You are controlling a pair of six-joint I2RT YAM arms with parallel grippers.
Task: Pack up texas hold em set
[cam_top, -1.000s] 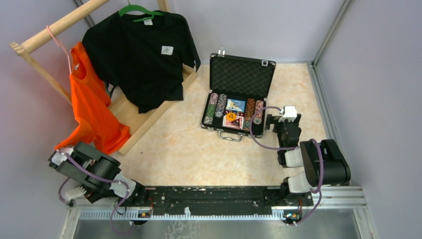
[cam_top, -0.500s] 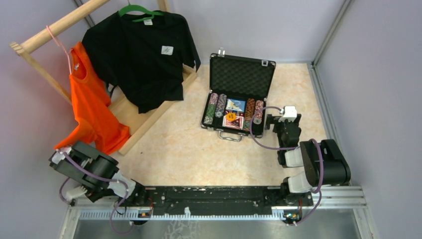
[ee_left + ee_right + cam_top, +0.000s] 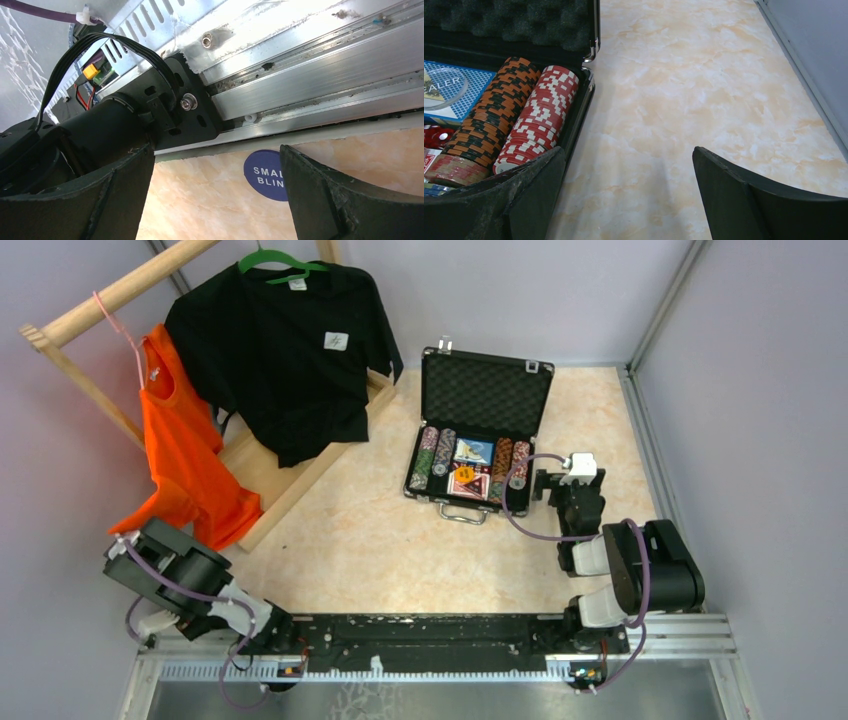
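The black case point(image 3: 437, 494) lies open at the table's far middle, its foam lid point(image 3: 486, 394) upright. It holds rows of striped chips point(image 3: 427, 458), cards and tokens point(image 3: 470, 468). My right gripper point(image 3: 556, 487) is open and empty, low over the table just right of the case. In the right wrist view point(image 3: 629, 200) red-white chips point(image 3: 541, 120) and orange-black chips point(image 3: 494, 110) sit beyond the left finger. My left arm point(image 3: 175, 575) is folded at the near left. Its gripper point(image 3: 215, 200) is open above a blue round "SMALL BLIND" token point(image 3: 263, 174) on the table by the rail.
A wooden rack point(image 3: 120, 290) at the far left carries a black T-shirt point(image 3: 285, 350) and an orange garment point(image 3: 185, 455). Grey walls enclose the table on three sides. The metal base rail point(image 3: 430, 635) runs along the near edge. Bare marble surface point(image 3: 390, 540) lies between case and rail.
My left arm has shifted slightly down and to the right. The right arm and the case have not moved.
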